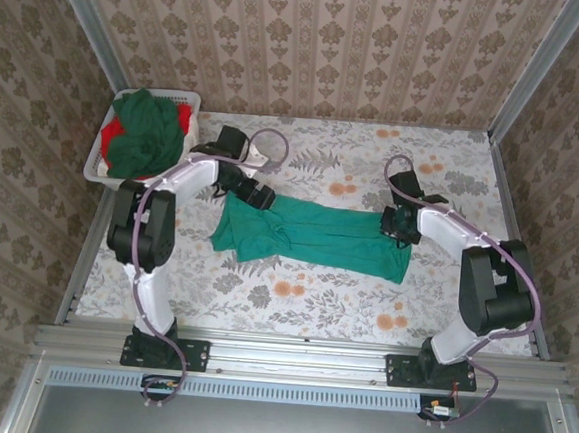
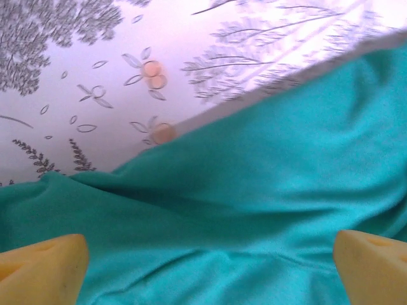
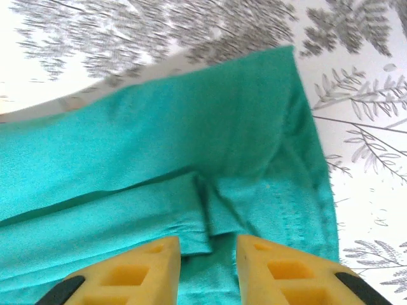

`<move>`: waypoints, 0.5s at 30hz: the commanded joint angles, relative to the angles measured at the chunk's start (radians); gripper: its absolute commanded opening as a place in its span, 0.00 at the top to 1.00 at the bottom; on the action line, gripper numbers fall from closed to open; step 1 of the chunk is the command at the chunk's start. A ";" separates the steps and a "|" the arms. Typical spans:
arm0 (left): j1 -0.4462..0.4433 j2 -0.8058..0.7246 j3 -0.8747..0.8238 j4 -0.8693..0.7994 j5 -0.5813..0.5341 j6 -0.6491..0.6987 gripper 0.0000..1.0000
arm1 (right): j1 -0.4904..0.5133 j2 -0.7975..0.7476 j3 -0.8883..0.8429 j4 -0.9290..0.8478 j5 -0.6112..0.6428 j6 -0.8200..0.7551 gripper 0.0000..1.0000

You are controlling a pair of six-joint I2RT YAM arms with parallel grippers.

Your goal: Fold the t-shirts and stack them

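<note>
Cloth first: the teal shirt (image 1: 318, 237) lies on the bench (image 1: 303, 298) as a long band stretched between my two sets of fingers, one end under each. The left fingers (image 1: 258, 195) are spread wide with nothing between them. Their wrist view shows creased teal fabric just below and bare bench beyond the far hem. The right fingers (image 1: 399, 228) stand close together over the other end, where a small raised pleat runs up towards the gap. I cannot tell whether they pinch it or just hover on it.

I judge that the shirt is partly folded lengthwise and the crosswise fold comes next. To do that well, I'd lower the left fingers squarely onto the hem and take every layer at once. I'd make sure the right side has the hem too, not that stray pleat. Then I'd lift both ends low and level, so the band doesn't twist or sag open.

Beyond the left fingers, the basket (image 1: 101, 162) holds a dark green shirt (image 1: 145, 135) and a red one (image 1: 184, 118), waiting.

No label, print or legible writing shows on any shirt from these angles.
</note>
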 commanded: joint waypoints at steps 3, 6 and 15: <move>0.033 0.090 0.019 -0.081 -0.091 -0.160 0.00 | 0.023 0.127 0.082 0.051 -0.070 -0.020 0.67; 0.062 0.105 0.021 -0.086 -0.117 -0.208 0.00 | 0.012 0.225 0.135 -0.003 -0.030 -0.013 0.67; 0.110 0.123 0.040 -0.099 -0.154 -0.234 0.00 | -0.094 0.151 -0.005 0.040 -0.050 0.070 0.66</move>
